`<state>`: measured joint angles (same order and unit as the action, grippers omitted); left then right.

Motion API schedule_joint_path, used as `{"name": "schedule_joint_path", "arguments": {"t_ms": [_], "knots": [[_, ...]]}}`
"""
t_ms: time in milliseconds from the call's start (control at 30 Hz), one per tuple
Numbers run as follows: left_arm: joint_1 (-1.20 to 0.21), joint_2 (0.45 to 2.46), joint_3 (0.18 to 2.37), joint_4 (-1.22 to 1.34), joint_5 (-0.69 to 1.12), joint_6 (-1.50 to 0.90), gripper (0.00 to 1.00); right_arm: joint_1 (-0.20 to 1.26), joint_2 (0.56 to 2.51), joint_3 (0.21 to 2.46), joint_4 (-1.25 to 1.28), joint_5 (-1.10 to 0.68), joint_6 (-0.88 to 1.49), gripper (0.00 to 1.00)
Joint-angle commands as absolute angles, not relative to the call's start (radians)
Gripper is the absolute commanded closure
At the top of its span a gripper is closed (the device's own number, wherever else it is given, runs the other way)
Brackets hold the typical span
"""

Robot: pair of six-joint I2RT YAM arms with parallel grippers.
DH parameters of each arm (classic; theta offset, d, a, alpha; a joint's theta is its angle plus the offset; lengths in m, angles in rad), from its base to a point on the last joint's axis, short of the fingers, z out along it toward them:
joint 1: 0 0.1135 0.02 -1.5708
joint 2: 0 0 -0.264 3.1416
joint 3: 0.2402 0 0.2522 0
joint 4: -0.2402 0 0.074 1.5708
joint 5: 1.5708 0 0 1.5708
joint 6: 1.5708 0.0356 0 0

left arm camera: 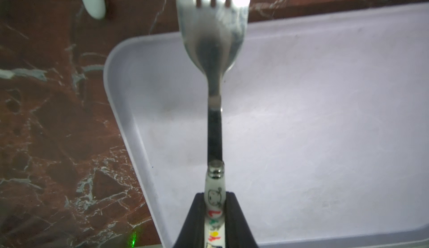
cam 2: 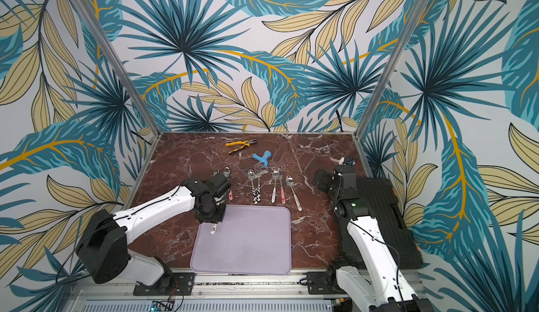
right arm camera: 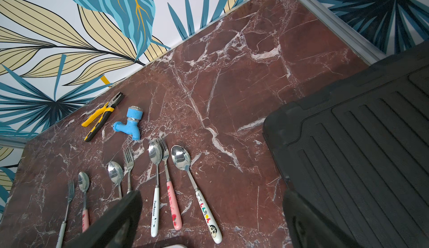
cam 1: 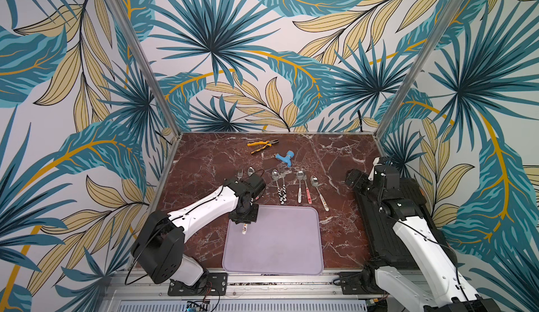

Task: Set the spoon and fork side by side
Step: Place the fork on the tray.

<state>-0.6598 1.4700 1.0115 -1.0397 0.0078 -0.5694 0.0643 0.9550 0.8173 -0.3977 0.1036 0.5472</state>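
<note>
- left gripper [left arm camera: 214, 221] clamps the fork [left arm camera: 214, 49] by its handle, above the tray [left arm camera: 325, 119] corner
- right gripper [right arm camera: 211, 197] jaws wide apart, holding nothing
- spoon [right arm camera: 196, 188] lies on the table [right arm camera: 232, 73] beyond the tray, apart from the fork

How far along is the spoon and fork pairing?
Three spoon-and-fork pairs already lie side by side on the table. The left fingers clamp a cartoon-handled fork over the lavender tray. Left to do: lay it beside the lone cartoon-handled spoon.
</note>
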Motion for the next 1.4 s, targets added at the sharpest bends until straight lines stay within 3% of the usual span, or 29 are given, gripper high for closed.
{"name": "schedule_joint_path", "arguments": {"t_ms": [0, 400, 1033, 1367], "knots": [[-0.663, 1.443, 0.916, -0.974, 0.029, -0.584, 1.00, 0.061, 0.959, 0.800, -0.394, 0.102, 0.553, 0.00], [-0.662, 1.440, 0.735, -0.883, 0.035, -0.615, 1.00, 0.062, 0.965, 0.797, -0.395, 0.103, 0.551, 0.01], [-0.663, 1.390, 0.707, -0.947, 0.015, -0.679, 1.00, 0.061, 0.971, 0.797, -0.395, 0.097, 0.550, 0.00], [-0.668, 1.388, 0.715, -0.977, 0.008, -0.687, 0.88, 0.062, 0.976, 0.794, -0.388, 0.091, 0.551, 0.00]]}}
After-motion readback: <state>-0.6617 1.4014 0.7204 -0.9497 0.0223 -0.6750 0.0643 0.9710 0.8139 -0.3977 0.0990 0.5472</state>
